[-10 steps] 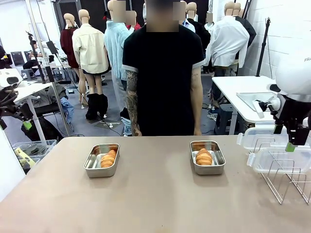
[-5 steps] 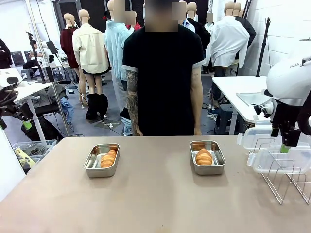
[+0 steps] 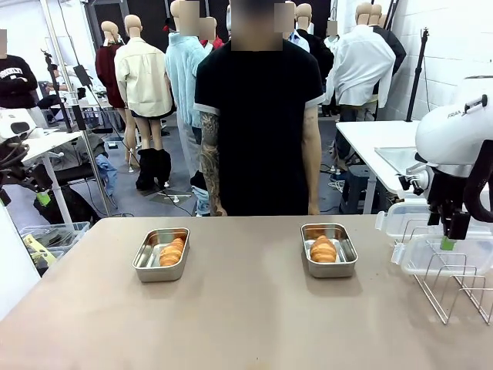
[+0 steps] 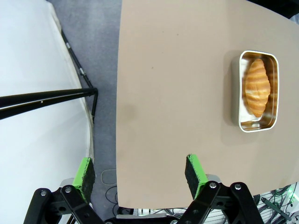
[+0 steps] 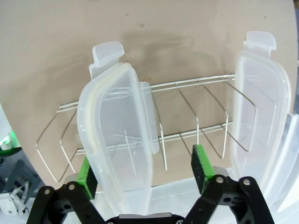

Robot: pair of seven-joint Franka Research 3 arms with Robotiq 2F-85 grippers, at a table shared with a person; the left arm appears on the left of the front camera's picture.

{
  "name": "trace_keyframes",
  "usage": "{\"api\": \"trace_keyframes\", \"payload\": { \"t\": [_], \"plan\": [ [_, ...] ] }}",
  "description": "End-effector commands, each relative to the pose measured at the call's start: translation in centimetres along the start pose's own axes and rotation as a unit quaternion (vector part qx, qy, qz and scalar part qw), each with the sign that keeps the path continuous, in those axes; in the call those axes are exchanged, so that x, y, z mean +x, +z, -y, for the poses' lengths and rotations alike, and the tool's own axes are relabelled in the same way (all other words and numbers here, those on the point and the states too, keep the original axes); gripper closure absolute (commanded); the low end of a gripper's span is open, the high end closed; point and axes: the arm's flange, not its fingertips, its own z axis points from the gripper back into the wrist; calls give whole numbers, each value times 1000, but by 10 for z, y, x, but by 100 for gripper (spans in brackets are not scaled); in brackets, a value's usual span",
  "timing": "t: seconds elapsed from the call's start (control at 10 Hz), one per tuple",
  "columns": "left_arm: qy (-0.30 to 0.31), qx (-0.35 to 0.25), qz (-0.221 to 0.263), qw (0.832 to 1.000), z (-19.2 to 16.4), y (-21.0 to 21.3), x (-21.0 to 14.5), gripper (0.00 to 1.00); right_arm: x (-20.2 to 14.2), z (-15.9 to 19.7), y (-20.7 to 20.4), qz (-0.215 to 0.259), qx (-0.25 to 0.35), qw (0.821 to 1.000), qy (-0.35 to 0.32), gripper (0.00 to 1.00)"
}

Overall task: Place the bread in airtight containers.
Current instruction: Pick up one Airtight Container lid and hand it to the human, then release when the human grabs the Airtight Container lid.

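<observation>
Hovering over the wire rack [image 5: 196, 82] at the right end of the worktop [image 3: 246, 324], the right hand [image 5: 142, 163] was spread, and a clear lid [image 5: 117, 140] stood on edge between its two pads [image 5: 198, 163], nearer to one of them; whether that pad touched the plastic, I cannot tell. A second lid [image 5: 257, 102] stood in the rack well apart. One bread roll [image 3: 172, 251] lay in the left container [image 3: 158, 274] and another bread roll [image 3: 323, 249] in the right container [image 3: 330, 270], both pans uncovered. The left hand [image 4: 140, 170] was spread too and held nothing, above the worktop edge, well apart from the left container.

The step, in my judgement, was to take the lid. To do it well, the right hand should be centred so that both pads meet the lid together, should close on the flat rim and not on the snap tab, and should lift straight up along the wires, because a tilted pull could catch the rack and drag it. The plastic looked thin, so a firm but gentle pinch seemed wise.
</observation>
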Motion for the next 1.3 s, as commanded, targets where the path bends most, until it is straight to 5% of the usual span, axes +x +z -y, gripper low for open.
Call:
{"api": "trace_keyframes", "payload": {
  "t": [0.0,0.4,1.2],
  "plan": [
    [7,8,-1,1000,0,2,-1,0,3,4,-1,-2,-10,1000,-6,28],
    [7,8,-1,1000,0,2,-1,0,3,3,-1,-4,-12,1000,-7,100],
    [7,8,-1,1000,0,2,-1,0,2,1,0,-2,-3,1000,2,100]
  ]
}}
